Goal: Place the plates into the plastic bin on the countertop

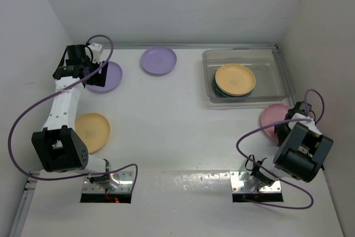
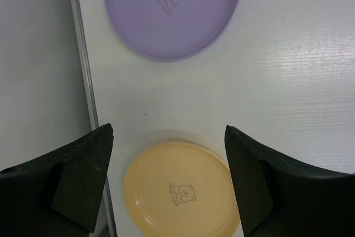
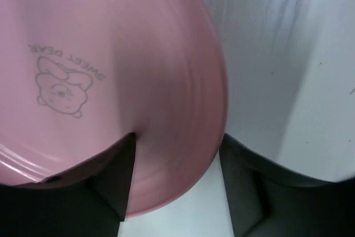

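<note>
My right pincer (image 3: 176, 140) straddles the rim of the pink plate (image 3: 100, 54): one finger over its printed face, the other outside the edge, a gap between them. Whether they bite, I cannot tell. From above, my right arm (image 1: 302, 151) covers that grip, and the plate shows only in part, just outside the near side of the plastic bin (image 1: 273, 67). Only that high view shows the bin, at the far right of the countertop (image 1: 177, 126), with a yellow-orange plate (image 1: 235, 79) lying on a dark teal plate (image 1: 219, 91). My left pincer (image 2: 168, 137) hangs spread wide, holding nothing; its camera sees one lavender plate (image 2: 172, 9) and a yellow plate (image 2: 180, 190) — the second lavender plate (image 1: 158, 60) appears only from above.
</note>
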